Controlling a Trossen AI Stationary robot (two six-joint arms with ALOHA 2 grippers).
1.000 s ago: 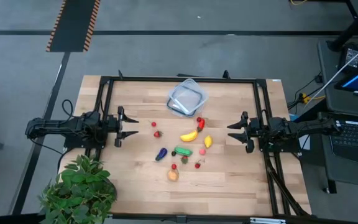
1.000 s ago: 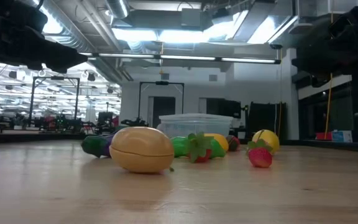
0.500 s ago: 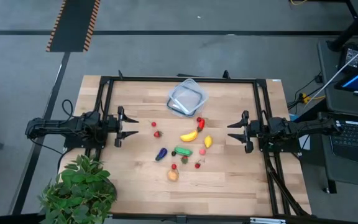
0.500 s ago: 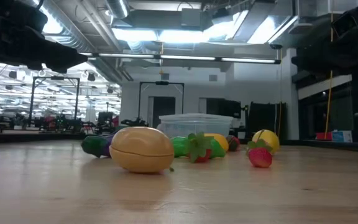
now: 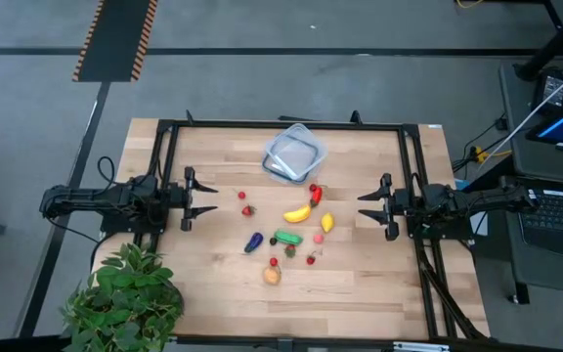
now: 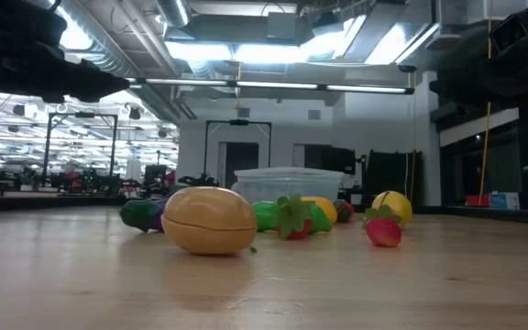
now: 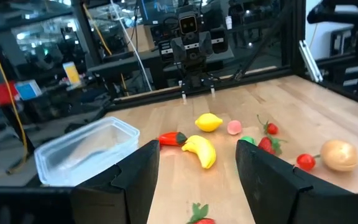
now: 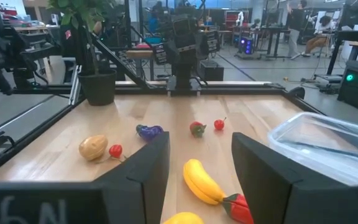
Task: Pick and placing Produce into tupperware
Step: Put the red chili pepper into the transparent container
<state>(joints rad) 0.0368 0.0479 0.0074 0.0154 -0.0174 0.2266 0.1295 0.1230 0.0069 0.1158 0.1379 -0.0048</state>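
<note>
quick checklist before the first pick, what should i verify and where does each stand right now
1. Left gripper open and holding nothing: ok, its fingers stand apart.
2. Right gripper open and holding nothing: ok.
3. Tupperware uncovered and ready: ok, no lid shows and nothing lies inside.
4. Produce reachable on the table: ok, the banana, lemon, cucumber and eggplant lie loose between the arms.
5. Pieces spaced for a clean grasp: cannot tell for the red pepper, which lies close to the banana.
6. Potted plant clear of the arms' path: ok, at the table's near left corner.
</note>
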